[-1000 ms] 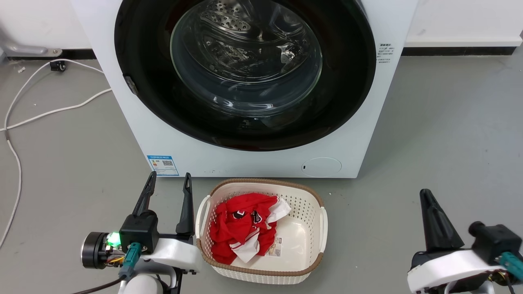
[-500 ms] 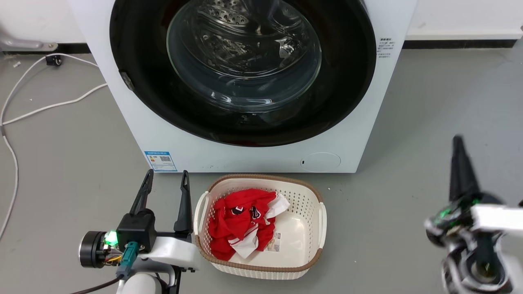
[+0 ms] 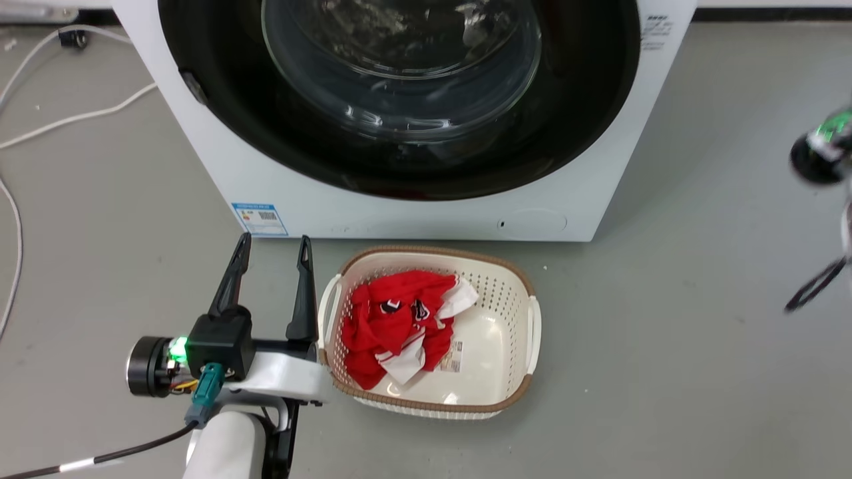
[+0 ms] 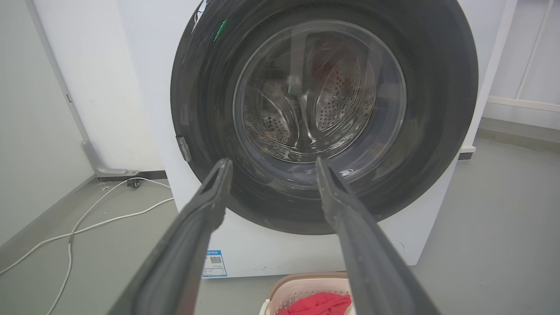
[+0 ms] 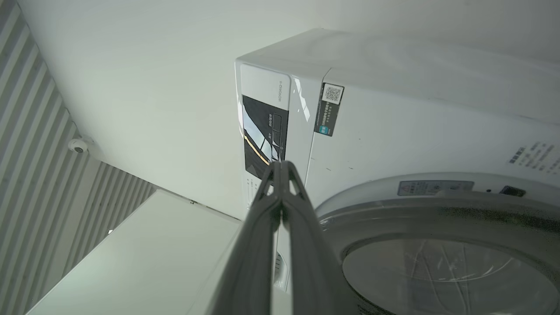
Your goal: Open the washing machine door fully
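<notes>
**Door Slightly Ajar; Left End Effector Spread, Right End Effector Clenched**

The head view shows the large round glossy black washing machine door (image 3: 399,100), with its bulging clear glass bowl centre. The door stands slightly ajar from the white machine front (image 3: 426,216). Below it, on the grey floor (image 3: 665,332), stands a cream perforated plastic basket with a brown woven rim (image 3: 529,319). The basket holds a crumpled red-and-white garment (image 3: 389,319). The left end effector (image 3: 275,241) hovers just beside the basket, its two long dark tapered fingers spread apart and empty. A blurred dark wrist part with a green light (image 3: 817,156) sits at the right edge.

The left wrist view adds the perforated steel drum (image 4: 337,100) behind the door's glass and a small grey tab (image 4: 183,148) on the door's rim. The left end effector (image 4: 272,161) points at the door's lower half, apart from it.

The right wrist view supplies the machine's upper corner: a glossy black control panel (image 5: 264,135) and a QR-code label (image 5: 331,109). The right end effector (image 5: 280,165) is clenched, fingertips pressed together and holding nothing. The door (image 5: 437,271) lies to its lower right.
</notes>
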Tool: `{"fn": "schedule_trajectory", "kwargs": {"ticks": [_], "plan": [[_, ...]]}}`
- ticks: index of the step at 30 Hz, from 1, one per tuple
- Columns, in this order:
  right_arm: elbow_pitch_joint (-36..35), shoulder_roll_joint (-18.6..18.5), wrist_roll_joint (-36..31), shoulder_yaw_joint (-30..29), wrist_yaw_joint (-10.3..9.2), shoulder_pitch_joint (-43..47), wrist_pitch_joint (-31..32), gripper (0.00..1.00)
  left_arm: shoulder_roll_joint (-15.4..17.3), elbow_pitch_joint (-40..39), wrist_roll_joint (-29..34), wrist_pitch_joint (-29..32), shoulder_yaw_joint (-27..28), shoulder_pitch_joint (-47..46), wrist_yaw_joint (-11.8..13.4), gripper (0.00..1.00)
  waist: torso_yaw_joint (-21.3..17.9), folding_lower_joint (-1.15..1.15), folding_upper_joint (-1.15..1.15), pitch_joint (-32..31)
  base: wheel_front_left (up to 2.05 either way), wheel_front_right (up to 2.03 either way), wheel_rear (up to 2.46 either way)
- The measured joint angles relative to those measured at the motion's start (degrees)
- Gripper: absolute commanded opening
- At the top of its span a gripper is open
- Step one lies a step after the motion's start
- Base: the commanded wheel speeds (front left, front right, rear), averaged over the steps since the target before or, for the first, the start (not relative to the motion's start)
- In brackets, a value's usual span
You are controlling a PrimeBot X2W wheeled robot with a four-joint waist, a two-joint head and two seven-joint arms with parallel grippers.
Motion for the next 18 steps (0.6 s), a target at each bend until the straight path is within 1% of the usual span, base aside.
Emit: {"fn": "schedule_trajectory", "kwargs": {"ticks": [4,6,8,13,18], "plan": [[9.5,-4.9,-1.7,5.5,0.0,-11.6,2.9,0.0,-0.1,-0.4,0.0,0.0,-0.4,-1.6,-0.2,1.0,0.8,0.0,0.0,2.3,0.0,0.0,0.0],[14.2,-6.9,-3.0,8.6,0.0,-17.5,4.6,0.0,-0.2,-0.8,-0.1,0.0,-0.6,-2.4,-0.2,1.0,1.2,0.0,0.0,3.5,0.0,0.0,0.0],[18.8,-7.9,-4.1,11.8,0.01,-23.5,7.3,0.0,-0.3,-1.3,-0.1,0.0,-0.7,-3.2,-0.1,1.0,1.6,0.0,0.0,4.7,0.0,0.0,0.0],[29.9,-8.2,-8.5,19.9,0.0,-35.6,14.7,0.0,-0.4,-2.2,-0.3,0.0,-0.9,-4.4,-0.1,1.0,2.4,0.0,0.0,7.4,0.0,0.0,0.0],[39.7,-6.6,-13.6,26.5,0.0,-45.4,21.9,0.0,-0.4,-3.1,-0.5,0.0,-0.9,-5.4,0.0,1.0,3.1,0.0,0.0,9.9,0.0,0.0,0.0]]}}
